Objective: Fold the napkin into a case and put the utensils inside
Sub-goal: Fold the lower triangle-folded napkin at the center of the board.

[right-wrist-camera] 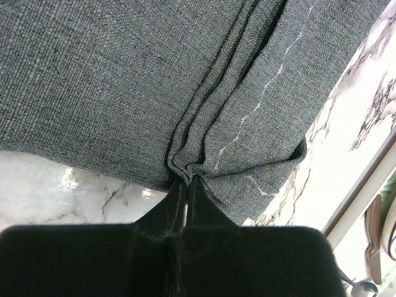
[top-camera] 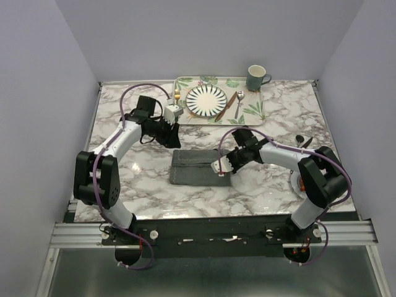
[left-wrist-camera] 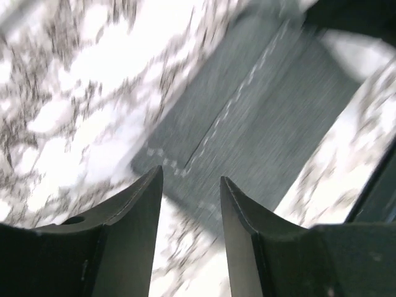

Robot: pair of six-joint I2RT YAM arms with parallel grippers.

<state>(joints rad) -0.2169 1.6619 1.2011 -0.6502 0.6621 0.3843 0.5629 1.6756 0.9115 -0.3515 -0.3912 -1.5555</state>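
The right gripper [right-wrist-camera: 185,184] was clamped on the right end of the napkin [top-camera: 197,167] — long axis left-to-right — while the left gripper [left-wrist-camera: 190,179], part-open and empty, hovered near its far-left corner.

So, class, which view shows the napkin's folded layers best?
Right wrist: the napkin fills it, layers bunched sharply in the shut right claw. Top view shows it small, partly covered; left wrist shows it blurred.
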